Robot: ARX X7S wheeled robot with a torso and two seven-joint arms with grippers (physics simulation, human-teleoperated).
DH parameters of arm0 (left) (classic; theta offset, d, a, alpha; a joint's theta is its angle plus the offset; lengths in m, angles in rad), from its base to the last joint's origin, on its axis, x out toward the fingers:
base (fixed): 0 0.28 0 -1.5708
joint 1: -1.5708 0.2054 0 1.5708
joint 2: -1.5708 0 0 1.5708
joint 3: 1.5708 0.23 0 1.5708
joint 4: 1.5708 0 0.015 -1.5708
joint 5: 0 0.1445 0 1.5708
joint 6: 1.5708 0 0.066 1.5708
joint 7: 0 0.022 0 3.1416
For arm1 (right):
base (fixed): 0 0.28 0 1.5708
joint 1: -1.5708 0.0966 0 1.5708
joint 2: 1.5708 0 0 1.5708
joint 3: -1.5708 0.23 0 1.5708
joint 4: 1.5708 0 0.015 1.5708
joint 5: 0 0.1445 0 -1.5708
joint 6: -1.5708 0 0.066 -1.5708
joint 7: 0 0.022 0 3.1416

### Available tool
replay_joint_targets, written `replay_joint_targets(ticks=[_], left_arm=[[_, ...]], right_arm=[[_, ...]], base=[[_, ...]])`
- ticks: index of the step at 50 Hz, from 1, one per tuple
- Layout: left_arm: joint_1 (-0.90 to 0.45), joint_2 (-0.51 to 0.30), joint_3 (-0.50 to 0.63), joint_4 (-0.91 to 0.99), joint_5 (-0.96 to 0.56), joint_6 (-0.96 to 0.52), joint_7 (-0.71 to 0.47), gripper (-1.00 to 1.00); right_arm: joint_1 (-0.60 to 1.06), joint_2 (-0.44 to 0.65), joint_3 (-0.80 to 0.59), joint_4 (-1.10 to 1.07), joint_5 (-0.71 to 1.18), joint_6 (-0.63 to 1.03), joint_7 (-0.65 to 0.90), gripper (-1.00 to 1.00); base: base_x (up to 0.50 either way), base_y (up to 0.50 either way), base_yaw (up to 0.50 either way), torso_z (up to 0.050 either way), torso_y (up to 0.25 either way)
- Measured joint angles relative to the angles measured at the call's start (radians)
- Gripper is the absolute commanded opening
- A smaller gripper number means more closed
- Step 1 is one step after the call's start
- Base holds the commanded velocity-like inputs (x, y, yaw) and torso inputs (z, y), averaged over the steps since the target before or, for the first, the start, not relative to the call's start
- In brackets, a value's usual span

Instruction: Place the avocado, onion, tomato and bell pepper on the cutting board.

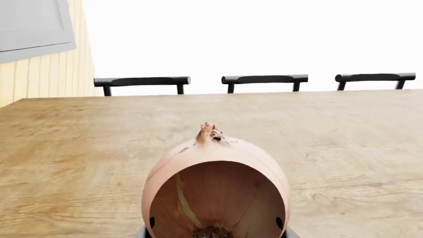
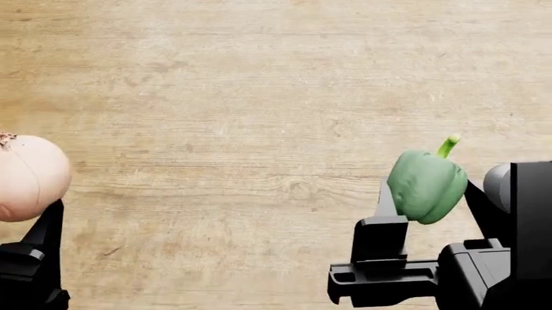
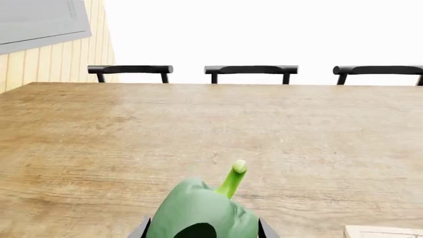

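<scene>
The left claw (image 2: pixel 17 213) grips the onion (image 2: pixel 26 177) — the right claw (image 2: pixel 431 194) squeezes the bell pepper (image 2: pixel 425 184), both above the tabletop (image 2: pixel 258 97).

We saw the onion (image 2: pixel 26 177) cropped by head view's edge; cutting board (image 3: pixel 387 231) only a corner; left gripper (image 2: pixel 30 258) mostly cut off.

The table (image 2: pixel 258 84) is showing a matt, pale wood grain with fine streaks and knots. The onion (image 1: pixel 215 186) is wearing papery tan-pink skin — smooth, faintly veined — with a dry, frayed tip. The bell pepper (image 2: pixel 426 184) is looking waxy and smooth (only softly shiny). The right gripper (image 2: pixel 427 213) is looking like matt black plastic.
</scene>
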State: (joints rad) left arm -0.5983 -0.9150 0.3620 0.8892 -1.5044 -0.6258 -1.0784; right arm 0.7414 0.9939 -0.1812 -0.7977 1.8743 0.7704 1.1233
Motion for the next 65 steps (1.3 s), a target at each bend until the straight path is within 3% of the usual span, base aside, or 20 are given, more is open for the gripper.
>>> replay_joint_targets(ticks=[17, 23, 65], left_arm=[[0.01, -0.026, -0.014, 0.04, -0.036, 0.009, -0.035, -1.0], [0.009, -0.029, -0.014, 0.044, -0.041, 0.009, -0.039, -1.0], [-0.01, -0.024, -0.004, 0.02, -0.039, -0.003, -0.017, -1.0]], right_arm=[[-0.003, 0.01, 0.005, -0.02, 0.022, -0.011, 0.013, -1.0], [-0.01, 0.01, 0.012, -0.024, 0.017, -0.018, 0.012, -1.0], [-0.011, -0.006, 0.013, -0.013, 0.017, -0.041, 0.019, -1.0]], base=[[-0.5, 0.0, 0.0, 0.0, 0.0], [0.0, 0.0, 0.0, 0.0, 0.0], [0.0, -0.5, 0.0, 0.0, 0.0]])
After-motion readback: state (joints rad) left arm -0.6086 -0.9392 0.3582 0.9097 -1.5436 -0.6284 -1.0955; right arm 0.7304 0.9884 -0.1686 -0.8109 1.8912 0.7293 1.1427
